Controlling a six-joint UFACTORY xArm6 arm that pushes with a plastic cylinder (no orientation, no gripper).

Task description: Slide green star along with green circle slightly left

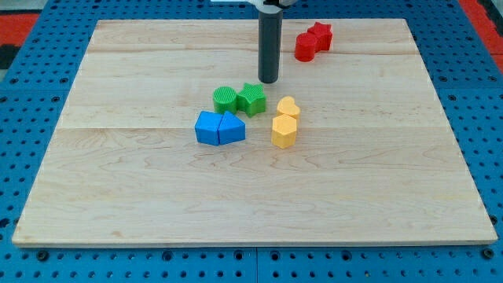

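A pale wooden counter (157, 189) sits on blue pegboard. Mid-board, the green star (252, 98) touches the green circle (225, 99) on its left. The rod's tip (269, 80), which has no jaws, stands just above-right of the star. Blue blocks (219, 128), yellow blocks (285, 123) and red blocks (313, 41) lie nearby.

Bright, even light falls from overhead; the wooden board (251, 181) shows no glare. My tip (269, 81) and the blocks cast only small soft shadows. Focus is sharp throughout, with little edge distortion.
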